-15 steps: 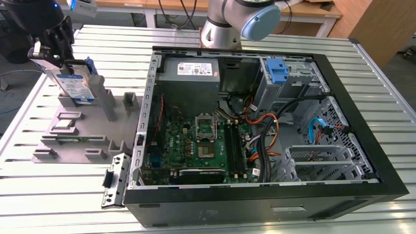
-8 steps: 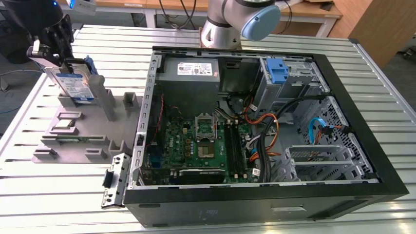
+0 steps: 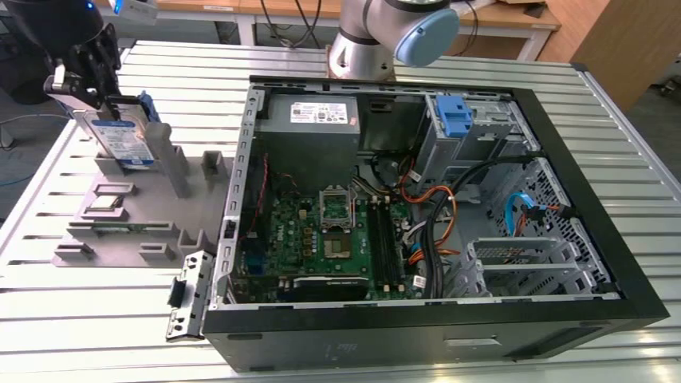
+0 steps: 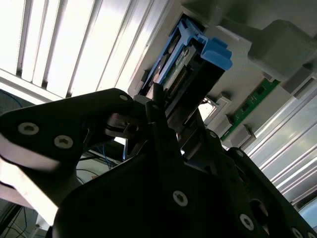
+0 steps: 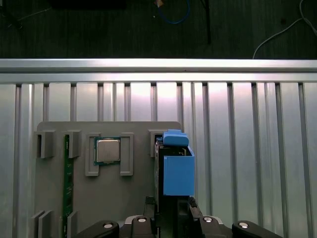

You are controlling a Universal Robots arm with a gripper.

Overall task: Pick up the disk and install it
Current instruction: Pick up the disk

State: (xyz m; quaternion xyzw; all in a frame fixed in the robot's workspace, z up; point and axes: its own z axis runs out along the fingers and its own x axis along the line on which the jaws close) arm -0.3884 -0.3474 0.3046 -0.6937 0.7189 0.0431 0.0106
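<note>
The disk (image 3: 124, 137) stands on edge at the back left of the grey parts holder (image 3: 107, 239), its blue-and-white label facing the camera in the exterior view. My gripper (image 3: 104, 97) comes down onto its upper end and is shut on it. In the first wrist view the disk's blue side rail (image 5: 177, 171) runs out from between my fingers (image 5: 191, 204), over the holder's slot. The second wrist view looks along the disk (image 4: 190, 57) past the dark finger links. Its lower end still rests in the slot.
An open computer case (image 3: 596, 199) lies at the exterior view's right, with a drive bay and blue latch (image 3: 454, 116) at its back, a grey power supply (image 3: 319, 112) and cables. The holder also carries a silver chip (image 5: 107, 150) and a green memory stick (image 5: 66, 183). A loose bracket (image 3: 183, 297) lies by the case.
</note>
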